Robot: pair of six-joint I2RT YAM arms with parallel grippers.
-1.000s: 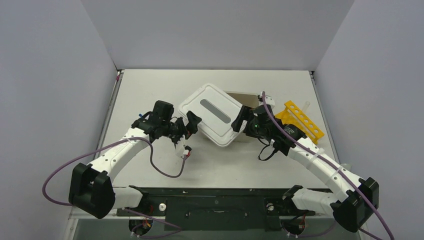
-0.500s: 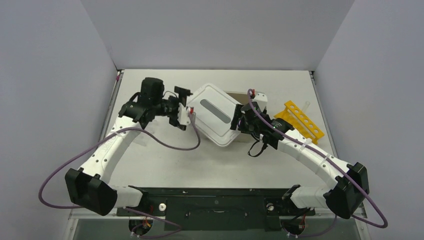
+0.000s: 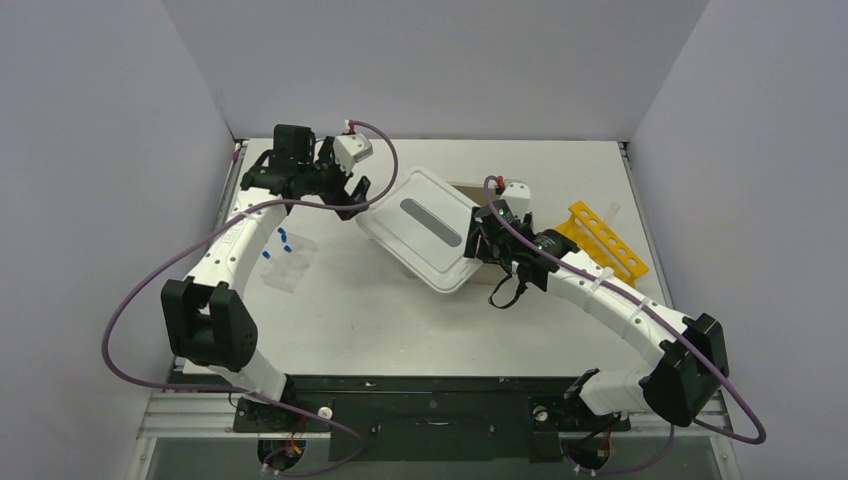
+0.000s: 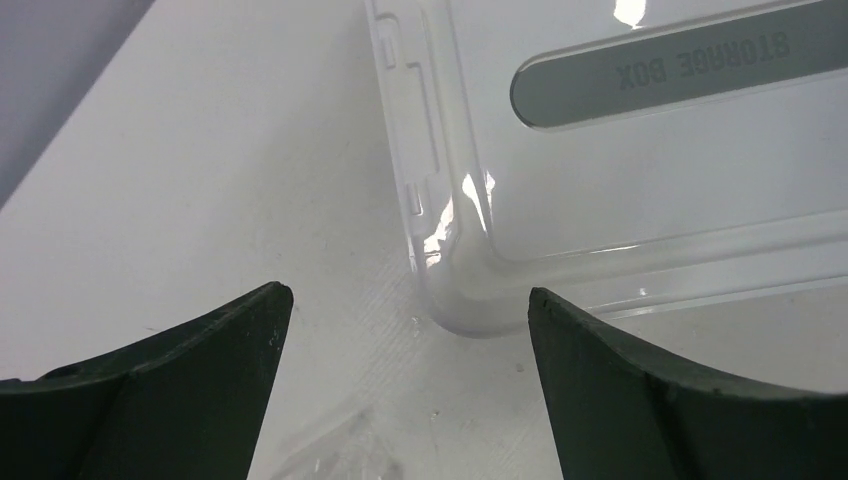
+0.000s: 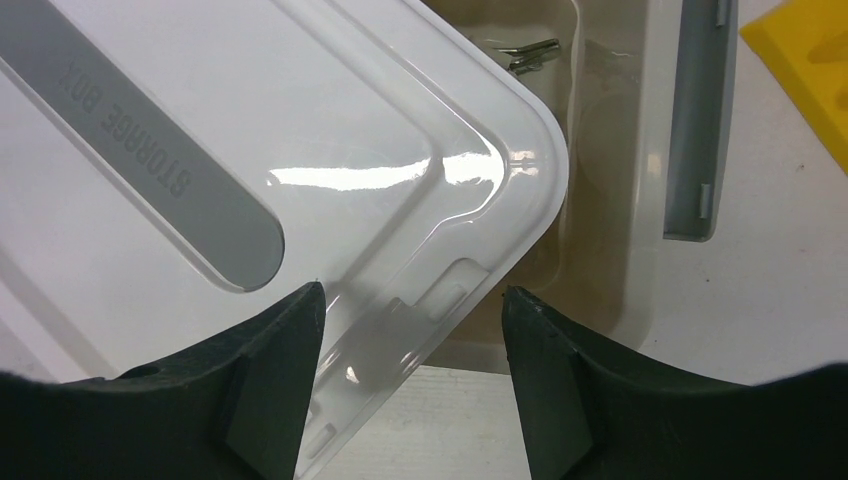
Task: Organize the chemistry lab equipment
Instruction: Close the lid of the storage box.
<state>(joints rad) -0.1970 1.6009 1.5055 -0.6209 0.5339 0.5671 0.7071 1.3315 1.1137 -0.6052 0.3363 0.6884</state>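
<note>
Several blue-capped clear tubes (image 3: 283,240) lie in a clear packet (image 3: 292,268) on the table at the left. Metal forceps (image 5: 530,50) lie inside the beige tub (image 5: 600,200), which the white lid (image 3: 420,225) half covers askew. My left gripper (image 3: 352,200) is open and empty at the lid's left corner (image 4: 470,310), which shows beyond the fingertip gap (image 4: 410,295). My right gripper (image 3: 478,238) is open, its fingers on either side of the lid's right edge (image 5: 412,290) without closing on it. Other glassware, the brush and the spatula are out of view.
A yellow tube rack (image 3: 605,240) stands right of the tub, with a clear tube behind it. The tub's grey latch (image 5: 700,120) is at its right rim. White walls enclose the table on three sides.
My left arm has swung from the lid's front-left side up to its back-left corner, uncovering the packet of tubes. My right gripper has edged forward onto the lid's right edge.
</note>
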